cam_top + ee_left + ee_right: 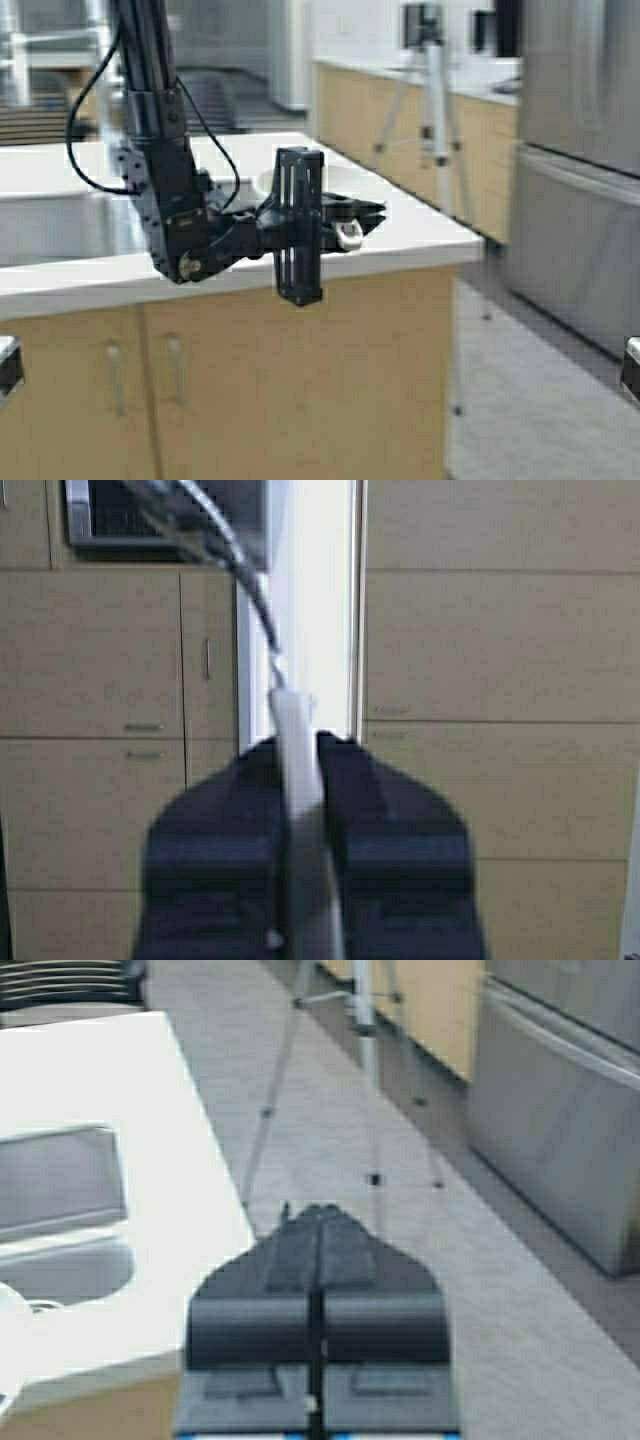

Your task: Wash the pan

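1. Left arm (165, 180) is all black, chunky boxy links, with a gold-ish screw near the elbow joint.
2. A thin black cable (75, 140) loops off its side.
3. Left pincer (345, 222) has a tall black slotted frame behind it.
4. Right pincer (318, 1222) is two dark grey wedge-shaped fingers with blue trim at the base.

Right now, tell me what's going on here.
The left claw is shut on the pan. It grips a thin pale part of it edge-on and holds it over the white counter, to the right of the sink. Little of the pan shows from above. The right claw is shut on nothing and sits past the counter's end, over the floor. No water or washing is visible.
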### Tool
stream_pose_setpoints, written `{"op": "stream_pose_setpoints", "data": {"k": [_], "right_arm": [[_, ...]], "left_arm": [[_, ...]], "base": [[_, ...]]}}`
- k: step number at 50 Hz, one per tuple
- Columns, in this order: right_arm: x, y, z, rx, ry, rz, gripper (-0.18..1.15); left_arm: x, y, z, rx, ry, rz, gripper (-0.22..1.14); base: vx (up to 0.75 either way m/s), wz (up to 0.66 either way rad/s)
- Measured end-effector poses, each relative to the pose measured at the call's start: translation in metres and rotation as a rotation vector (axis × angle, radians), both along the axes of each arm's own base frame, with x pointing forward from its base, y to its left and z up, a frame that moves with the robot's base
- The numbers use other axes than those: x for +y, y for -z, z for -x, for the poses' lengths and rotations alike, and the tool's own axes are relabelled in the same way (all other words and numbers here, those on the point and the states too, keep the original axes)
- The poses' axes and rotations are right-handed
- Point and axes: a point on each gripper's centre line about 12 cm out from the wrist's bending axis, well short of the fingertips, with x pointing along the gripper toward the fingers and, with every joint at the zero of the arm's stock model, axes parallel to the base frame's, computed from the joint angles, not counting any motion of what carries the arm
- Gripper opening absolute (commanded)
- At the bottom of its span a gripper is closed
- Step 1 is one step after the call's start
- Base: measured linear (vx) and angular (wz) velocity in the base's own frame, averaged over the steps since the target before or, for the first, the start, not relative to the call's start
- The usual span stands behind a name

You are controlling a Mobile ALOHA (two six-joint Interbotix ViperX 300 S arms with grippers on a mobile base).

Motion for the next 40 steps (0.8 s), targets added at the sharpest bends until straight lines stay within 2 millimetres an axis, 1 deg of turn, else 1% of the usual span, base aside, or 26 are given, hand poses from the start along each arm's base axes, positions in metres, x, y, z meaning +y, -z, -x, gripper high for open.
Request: {"op": "stream_pose_setpoints", "data": {"k": [7,11,17,28,33,40], "right_arm": [[0.000,-0.007,0.007,-0.041,0.000,0.003,0.06],[0.000,-0.006,0.009,-0.046,-0.002,0.010,0.06],[0.000,-0.006,0.009,-0.045,-0.002,0.012,0.06],[0.000,-0.004,0.010,-0.040,-0.002,0.012,0.06],[0.000,0.000,0.011,-0.025,-0.002,0.012,0.06],[0.000,0.006,0.011,0.029,0.000,0.008,0.06]], "left_arm": [[-0.003,0.001,0.003,0.001,0.014,-0.001,0.02],[-0.004,0.000,0.004,0.001,0.018,0.000,0.02],[-0.003,-0.001,-0.001,0.005,0.016,0.013,0.02],[-0.014,0.000,-0.004,0.027,0.087,0.006,0.02],[-0.010,0.005,-0.016,0.045,0.070,-0.019,0.02],[-0.004,0.009,-0.044,0.044,0.042,-0.040,0.02]], "base": [[0.14,0.43],[0.16,0.47],[0.17,0.46],[0.18,0.38],[0.16,0.34],[0.16,0.37]]}}
